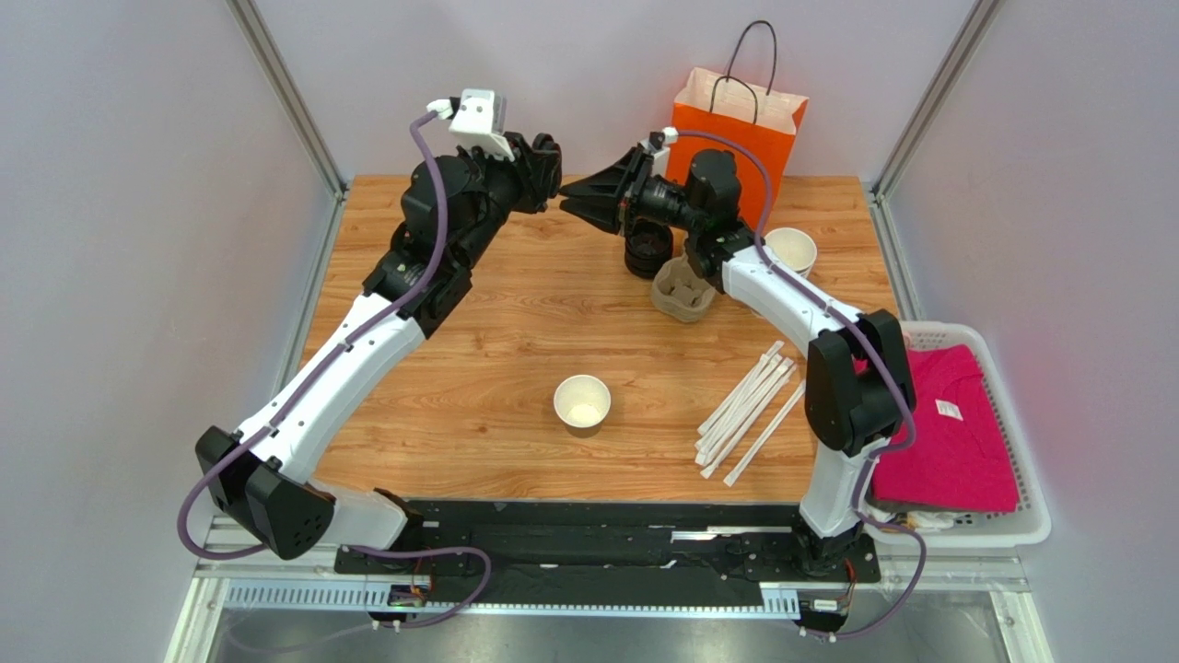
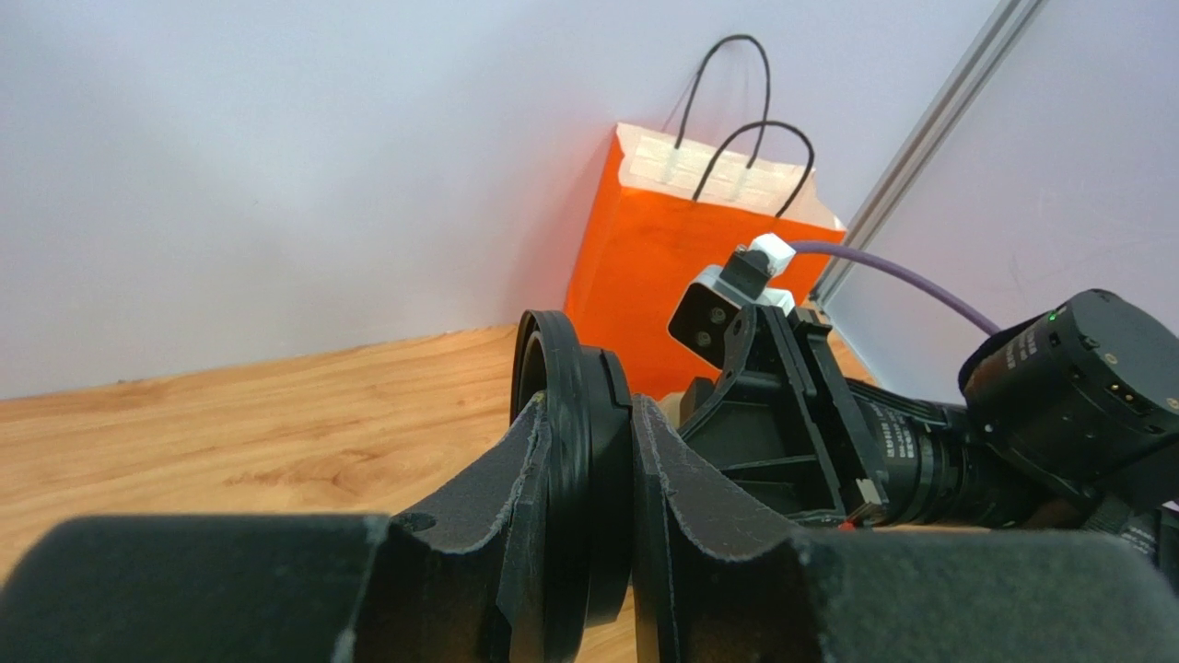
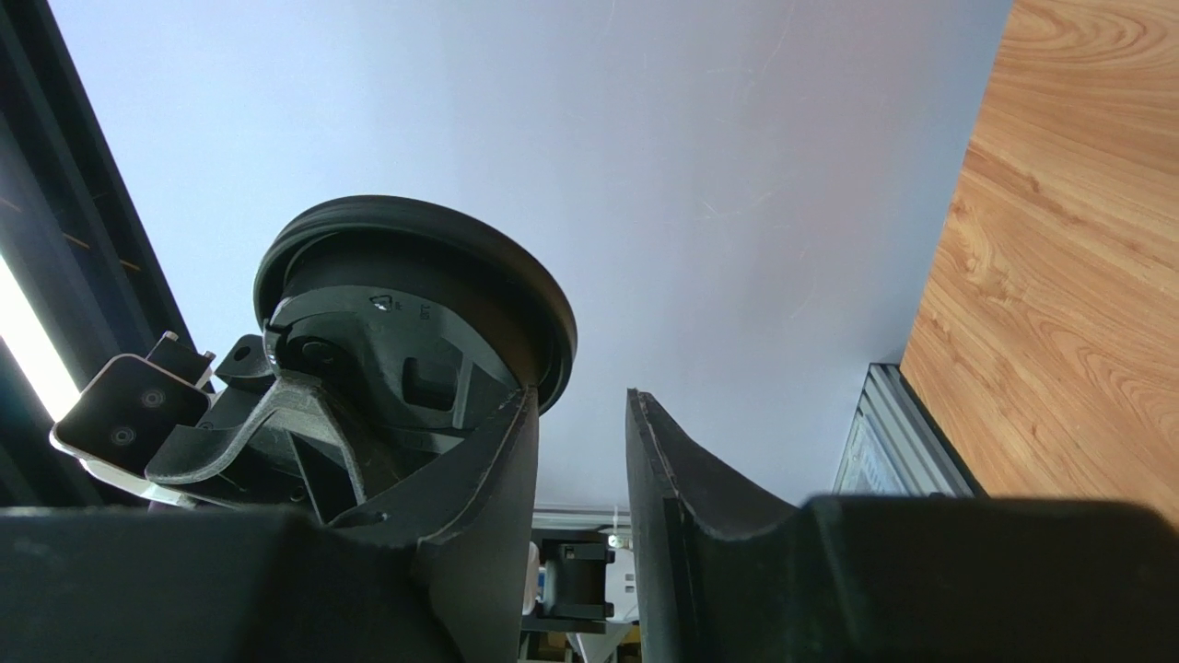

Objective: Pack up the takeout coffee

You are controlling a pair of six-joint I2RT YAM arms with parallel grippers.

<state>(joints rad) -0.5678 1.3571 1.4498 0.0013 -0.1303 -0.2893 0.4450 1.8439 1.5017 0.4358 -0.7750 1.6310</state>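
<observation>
A small tan paper cup, white inside and without a lid, stands alone mid-table. No lidded cup is in view. My left gripper is raised at the back of the table and shut on a round black lid, held edge-on between the fingers. My right gripper points left at it, tips close to the lid, jaws a little apart with nothing between them. In the right wrist view the lid sits just beyond my right gripper, by its left finger.
An orange paper bag stands at the back. A stack of black lids, a cardboard cup carrier and stacked cups lie under the right arm. Paper straws lie right of centre. A white basket holds pink cloth.
</observation>
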